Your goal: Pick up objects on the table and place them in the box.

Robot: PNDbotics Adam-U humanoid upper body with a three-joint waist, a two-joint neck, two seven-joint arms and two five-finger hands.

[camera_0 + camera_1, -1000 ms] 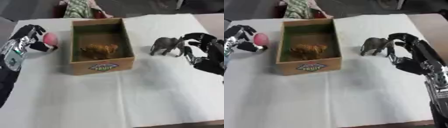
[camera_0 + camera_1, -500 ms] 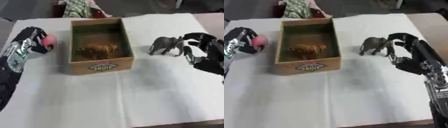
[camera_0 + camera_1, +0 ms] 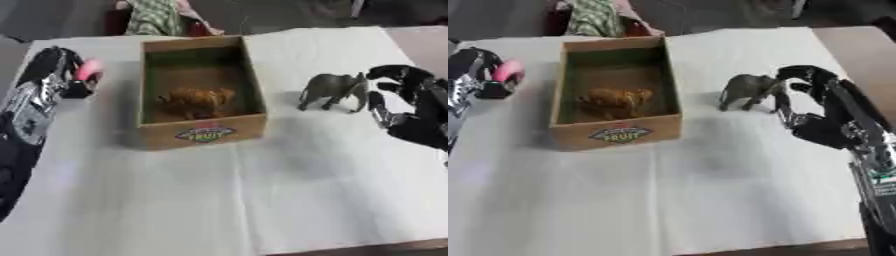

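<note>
Right now the cardboard box point(image 3: 200, 133) is sitting open near the middle of a table covered in a white cloth point(image 3: 262, 200), with a diamond-shaped label reading "FRUIT" on its near wall. Inside it an orange-brown toy animal point(image 3: 198, 100) is standing on the box floor, towards the near end, and it is too blurred to tell which animal it is

Left of the box, the robot's left hand point(image 3: 61, 70) is coming in along the table's left edge, its fingers curling round a small pink object point(image 3: 88, 70). That pink thing is showing only partly between the black fingers, so its shape is unclear; it is sitting well apart from the box's left wall and not over the opening. Whether it is resting on the cloth or being held off it is not showing

Right of the box, a grey toy elephant point(image 3: 330, 90) is standing upright on the cloth, head pointing towards the right. The right hand point(image 3: 815, 115) is sitting just beside it on the far right, fingers bent in a loose arc around the elephant's head end with a gap between thumb and fingers, not closing on it. One fingertip point(image 3: 378, 73) is looking very near the elephant's head, contact unclear

Beyond the table's far edge some striped green and white fabric point(image 3: 156, 15) is showing
</note>
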